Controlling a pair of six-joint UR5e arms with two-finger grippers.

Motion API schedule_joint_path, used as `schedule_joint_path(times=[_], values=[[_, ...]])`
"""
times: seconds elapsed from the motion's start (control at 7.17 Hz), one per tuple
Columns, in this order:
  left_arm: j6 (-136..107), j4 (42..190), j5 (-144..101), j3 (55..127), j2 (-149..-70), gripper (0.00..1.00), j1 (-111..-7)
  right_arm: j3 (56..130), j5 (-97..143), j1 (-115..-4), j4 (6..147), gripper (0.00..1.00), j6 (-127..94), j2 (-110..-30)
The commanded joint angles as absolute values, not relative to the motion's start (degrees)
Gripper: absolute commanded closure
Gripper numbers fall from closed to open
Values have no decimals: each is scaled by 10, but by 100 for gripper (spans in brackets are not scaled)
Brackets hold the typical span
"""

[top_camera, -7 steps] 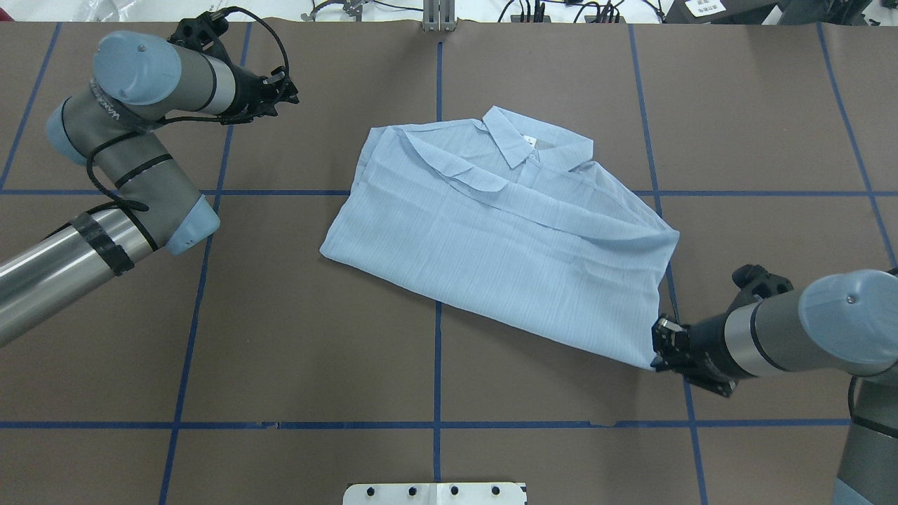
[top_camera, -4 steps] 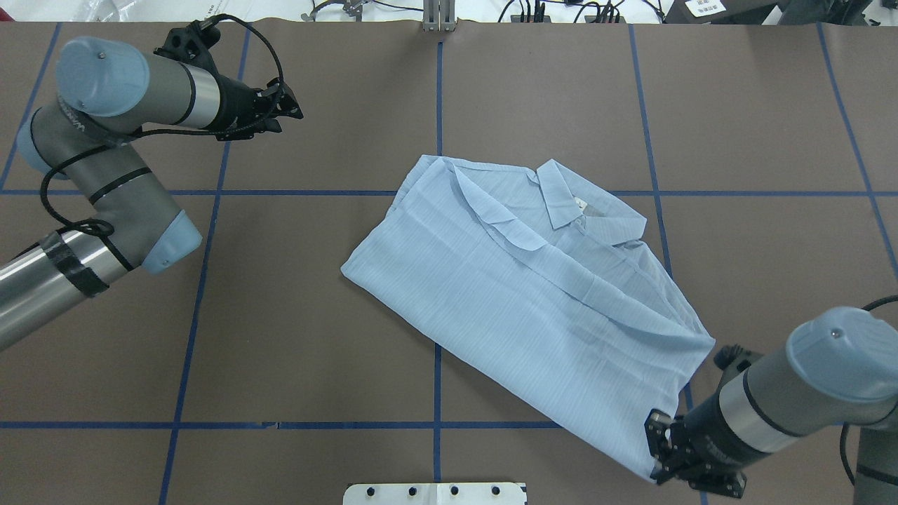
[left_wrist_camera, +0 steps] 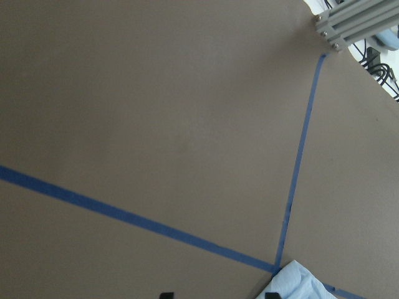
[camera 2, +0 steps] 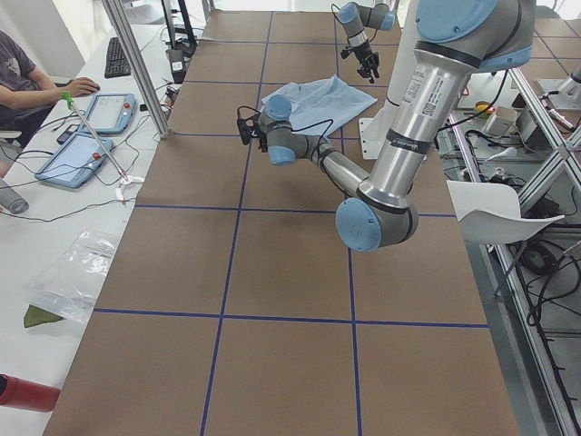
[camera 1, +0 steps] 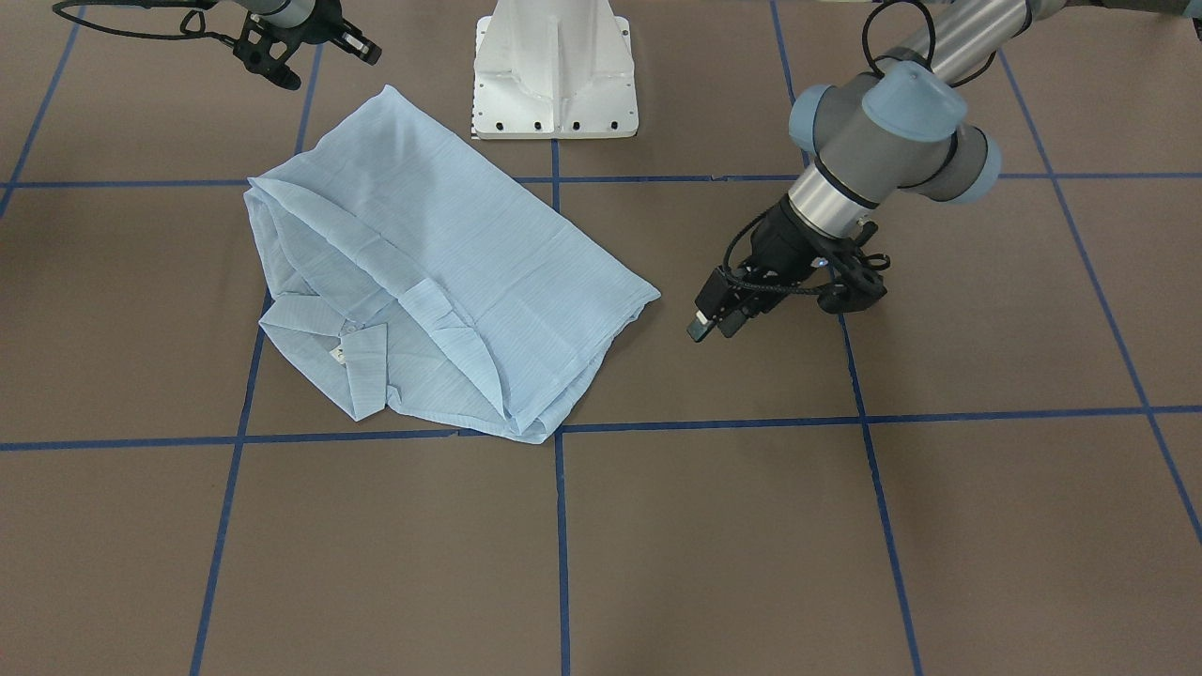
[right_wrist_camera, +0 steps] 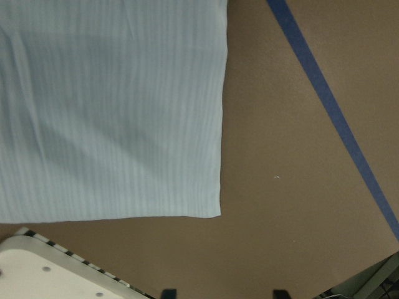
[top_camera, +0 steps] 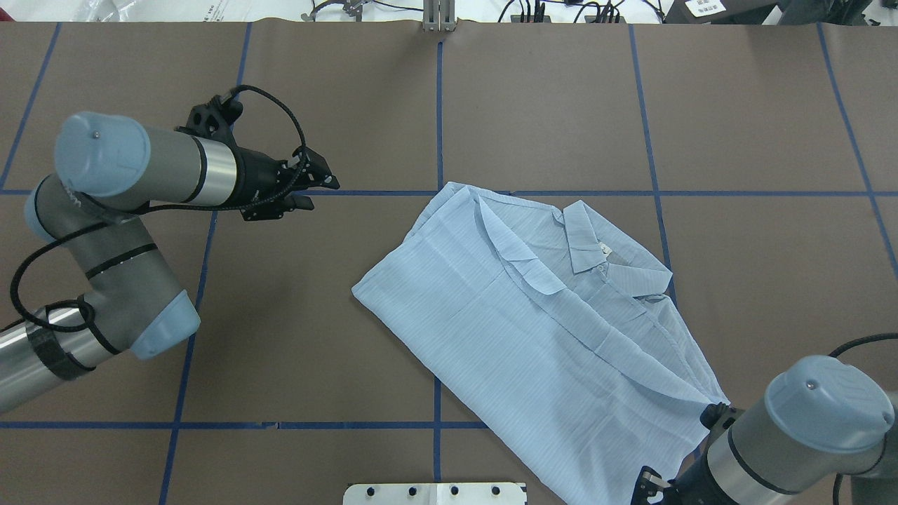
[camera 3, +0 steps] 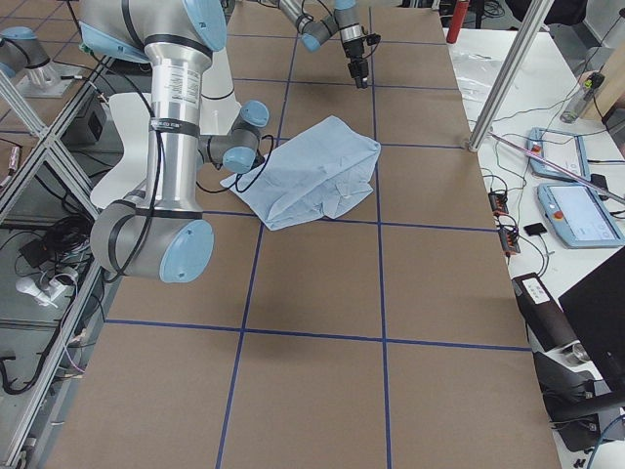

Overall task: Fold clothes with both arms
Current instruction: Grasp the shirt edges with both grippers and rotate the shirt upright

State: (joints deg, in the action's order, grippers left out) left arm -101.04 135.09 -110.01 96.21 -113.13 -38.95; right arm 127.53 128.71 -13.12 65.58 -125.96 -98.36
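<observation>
The pale blue shirt (top_camera: 547, 351) lies folded and flat on the brown table, set diagonally, with its collar (top_camera: 596, 245) toward the far right. It also shows in the front view (camera 1: 451, 263) and both side views (camera 2: 313, 95) (camera 3: 312, 181). My right gripper (top_camera: 644, 485) is open and empty, just off the shirt's near hem corner (right_wrist_camera: 215, 212); in the front view (camera 1: 362, 49) there is a gap between them. My left gripper (top_camera: 321, 191) is open and empty above the table, left of the shirt; its wrist view catches only a shirt corner (left_wrist_camera: 299, 283).
The white pedestal base (top_camera: 435, 493) stands at the table's near edge, next to the shirt's hem corner (camera 1: 554, 75). Blue tape lines (top_camera: 438, 105) grid the table. An aluminium post (top_camera: 438, 17) stands at the far edge. An operator (camera 2: 18, 73) sits by the tablets.
My right gripper dragged the shirt's hem corner toward the near edge, sliding and turning the shirt, then let go. My left arm swung in from the far left toward the shirt.
</observation>
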Motion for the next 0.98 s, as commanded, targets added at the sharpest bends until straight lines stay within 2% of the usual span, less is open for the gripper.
schedule_joint_path(times=[0.0, 0.28, 0.84], values=[[-1042, 1287, -1034, 986, -1127, 33, -312, 1265, 1316, -252, 655, 0, -1259, -950], [-1044, 1285, -1012, 975, -1131, 31, -271, 1190, 1315, -382, 656, 0, -1246, -850], [-1044, 1286, -1009, 953, -1142, 32, -258, 1169, 1309, -422, 657, 0, -1169, -833]])
